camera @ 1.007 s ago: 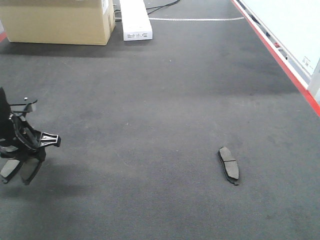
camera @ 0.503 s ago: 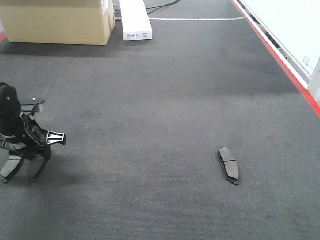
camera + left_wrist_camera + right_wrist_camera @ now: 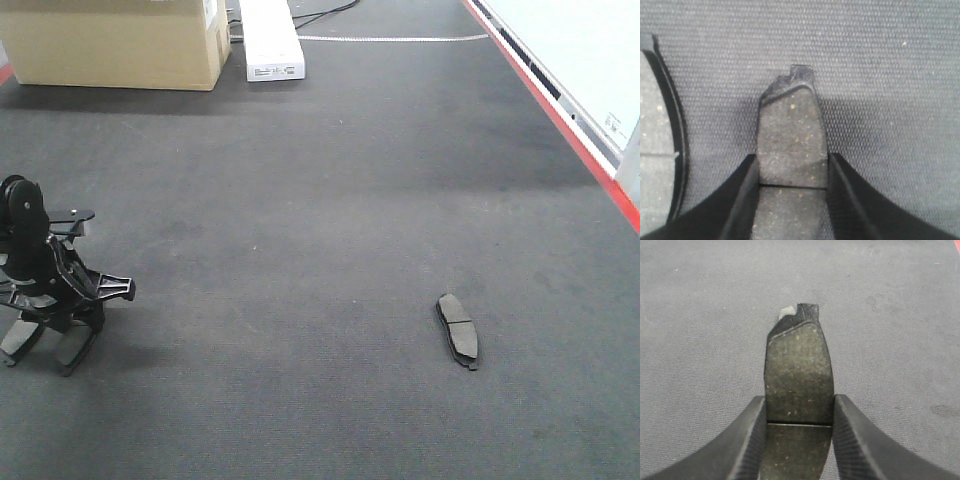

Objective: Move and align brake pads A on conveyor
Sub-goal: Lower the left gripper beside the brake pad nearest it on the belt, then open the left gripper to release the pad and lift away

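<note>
**Both jaws clamped on brake pads over the dark belt**

The left gripper had its jaws closed against the two long edges of a brake pad, gripping it near the thin groove across its middle. The pad's notched tip pointed out ahead of the jaws, low over the conveyor. Just to the left of these jaws lay a second pad, lighter grey with a dark curved rim, flat on the belt and cut off by the edge of the view.

The right gripper likewise held a pad between its jaws, squeezed at the groove, with the tip reaching forward above bare belt.

In the front view the left gripper stood low at the belt's left side, and a loose pad lay well apart from it to the right. Farther out, beyond the jaws, sat a cardboard box and a white case, with the red edge stripe along the right.
</note>
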### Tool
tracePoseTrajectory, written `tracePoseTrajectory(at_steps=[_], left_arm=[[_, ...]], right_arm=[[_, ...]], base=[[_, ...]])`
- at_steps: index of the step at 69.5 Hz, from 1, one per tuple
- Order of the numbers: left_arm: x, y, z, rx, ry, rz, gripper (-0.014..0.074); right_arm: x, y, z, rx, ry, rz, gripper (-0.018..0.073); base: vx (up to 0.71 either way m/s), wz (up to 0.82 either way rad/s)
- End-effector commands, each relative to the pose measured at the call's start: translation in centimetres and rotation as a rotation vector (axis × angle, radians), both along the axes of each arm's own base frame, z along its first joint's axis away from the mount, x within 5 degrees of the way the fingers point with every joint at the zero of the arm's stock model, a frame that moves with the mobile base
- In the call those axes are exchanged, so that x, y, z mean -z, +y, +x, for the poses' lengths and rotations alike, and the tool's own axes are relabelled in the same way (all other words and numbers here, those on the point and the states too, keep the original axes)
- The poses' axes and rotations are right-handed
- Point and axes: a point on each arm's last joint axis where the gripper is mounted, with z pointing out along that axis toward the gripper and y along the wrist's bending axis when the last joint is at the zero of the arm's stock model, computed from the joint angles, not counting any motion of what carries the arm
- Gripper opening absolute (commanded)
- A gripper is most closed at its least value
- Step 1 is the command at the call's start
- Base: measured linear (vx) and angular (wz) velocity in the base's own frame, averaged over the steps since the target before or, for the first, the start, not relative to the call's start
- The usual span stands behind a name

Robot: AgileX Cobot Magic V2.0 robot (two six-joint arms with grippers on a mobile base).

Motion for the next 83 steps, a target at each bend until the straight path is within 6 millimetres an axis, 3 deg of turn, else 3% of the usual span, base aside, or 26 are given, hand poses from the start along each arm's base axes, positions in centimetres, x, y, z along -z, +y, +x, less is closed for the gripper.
tracePoseTrajectory(at_steps=[1,11,18,30,45,59,67,75,83], left_arm=[[-2.6,-0.1,0.3,-0.004,-0.079,-0.008,0.0282],[-2.7,-0.1,0.1,-0.001,-0.071,-0.008,0.0470],[-3.3,-0.1,0.0,0.002,-0.088,-0.008,0.0549],[-6.0,0.0,-0.3,0.055,-0.190,0.004,0.0557],[-11.7,0.0,-2.2,0.153,-0.369,0.041,0.0554],[-18.5,0.1,-5.8,0.159,-0.596,0.059,0.0554],[-21.9,0.2,-8.9,0.159,-0.732,0.070,0.0545],[-23.1,0.3,-12.4,0.153,-0.840,0.077,0.0513],[-22.7,0.5,-16.3,0.149,-0.909,0.081,0.0468]], right_arm=[[-1.5,0.0,0.6,0.006,-0.102,0.003,-0.0004],[-1.5,0.0,0.6,0.006,-0.102,0.003,-0.0004],[-1.5,0.0,0.6,0.006,-0.102,0.003,-0.0004],[-1.5,0.0,0.6,0.006,-0.102,0.003,-0.0004],[-1.5,0.0,0.6,0.006,-0.102,0.003,-0.0004],[-1.5,0.0,0.6,0.006,-0.102,0.003,-0.0004],[-1.5,0.0,0.6,0.006,-0.102,0.003,-0.0004],[-1.5,0.0,0.6,0.006,-0.103,0.003,-0.0004],[-1.5,0.0,0.6,0.006,-0.103,0.003,-0.0004]], base=[[0.00,0.00],[0.00,0.00],[0.00,0.00],[0.00,0.00],[0.00,0.00],[0.00,0.00],[0.00,0.00],[0.00,0.00],[0.00,0.00]])
